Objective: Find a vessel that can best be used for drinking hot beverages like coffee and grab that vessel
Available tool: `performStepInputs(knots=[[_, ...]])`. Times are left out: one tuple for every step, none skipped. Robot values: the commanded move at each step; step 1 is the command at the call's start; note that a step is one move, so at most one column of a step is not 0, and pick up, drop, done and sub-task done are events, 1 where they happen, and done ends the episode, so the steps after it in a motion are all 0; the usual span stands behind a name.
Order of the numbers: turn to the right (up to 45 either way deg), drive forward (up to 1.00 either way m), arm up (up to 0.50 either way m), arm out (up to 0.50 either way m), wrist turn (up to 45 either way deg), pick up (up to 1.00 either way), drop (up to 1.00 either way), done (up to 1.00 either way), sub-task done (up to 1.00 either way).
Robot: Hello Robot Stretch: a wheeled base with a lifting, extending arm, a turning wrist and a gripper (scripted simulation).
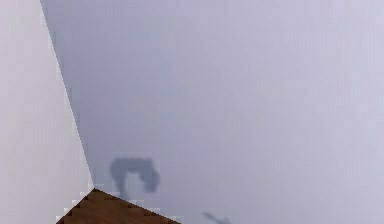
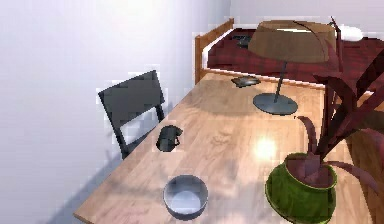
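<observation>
Mug [image 2: 169, 139], dark and small with what looks like a handle, stands on the wooden worktop [image 2: 225, 130] near its left edge in the arm side view, just in front of a dark chair [image 2: 133, 103] that is pushed up to that edge. Nearer the camera on the same worktop sits a grey bowl [image 2: 186, 196], apart from the mug. To the right of the bowl is a green pot [image 2: 300, 188] with a plant of long reddish leaves. Farther along the worktop stands a lamp [image 2: 283, 55] with a brown shade and a round base, and just left of that base lies a small dark flat thing [image 2: 243, 82], too small to name. Beyond the worktop's far end is a bed [image 2: 250, 50] with a dark red cover. A pale wall [image 2: 60, 60] runs behind the chair.

In the forward view two pale walls meet, and a brown wooden corner [image 1: 100, 210] shows at the bottom.

The state of the fingers cannot be told.
</observation>
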Motion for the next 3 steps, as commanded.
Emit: performStepInputs(knots=[[0.0, 0.00, 0.38, 0.00, 0.0, 0.00, 0.00, 0.00, 0.00], [0.0, 0.00, 0.00, 0.44, 0.0, 0.00, 0.00, 0.00, 0.00], [0.0, 0.00, 0.00, 0.00, 45.0, 0.00, 0.00, 0.00, 0.00]])
